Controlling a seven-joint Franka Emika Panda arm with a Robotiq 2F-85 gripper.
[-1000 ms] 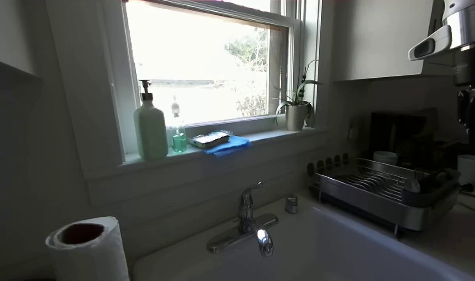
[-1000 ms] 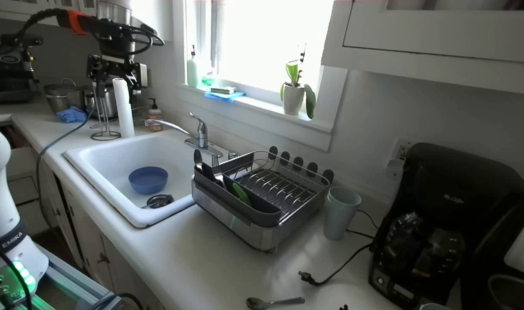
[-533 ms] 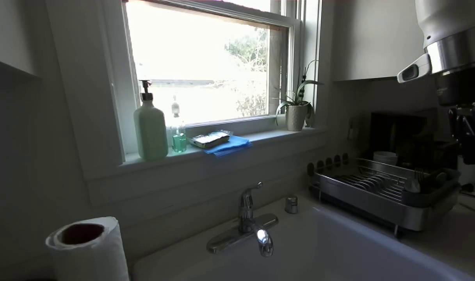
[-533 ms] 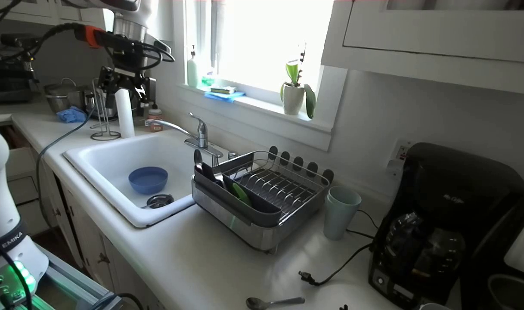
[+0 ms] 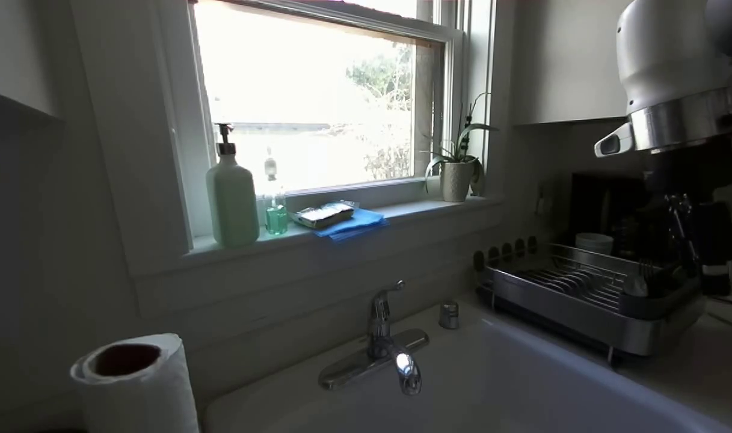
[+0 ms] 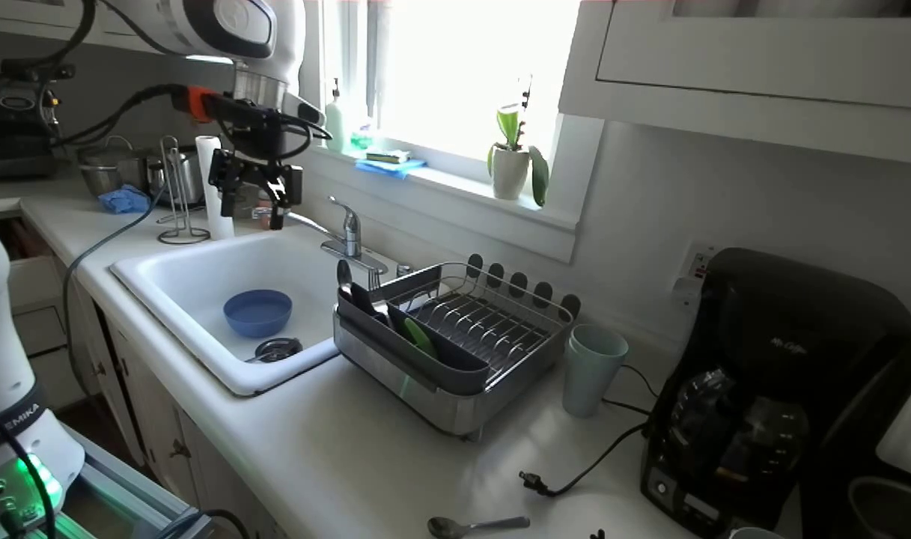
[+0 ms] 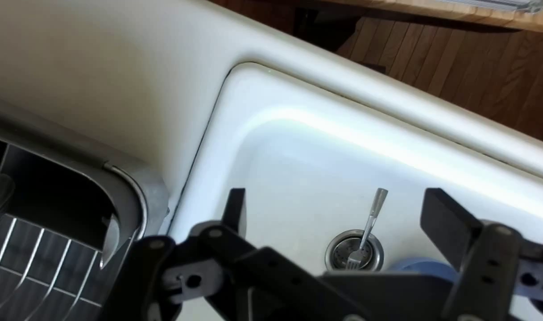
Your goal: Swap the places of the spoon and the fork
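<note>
Right, my flat-tipped black fingers (image 7: 449, 223) stand wide apart, empty, above the white sink (image 7: 289, 178); a silver metal fork (image 7: 369, 225) lies across its round metal drain (image 7: 341, 253), a grey metal spoon (image 6: 474, 528) on the white bench (image 6: 335, 434). Far as I can tell, both moves are left.

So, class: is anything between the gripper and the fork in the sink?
Nothing visible. In the wrist view, the fork lies uncovered below the open gripper, partly over the drain; the blue bowl sits to one side.

Spoon (image 6: 479, 527) on counter (image 6: 335, 434), fork (image 7: 368, 226) in sink (image 7: 289, 178)
</note>
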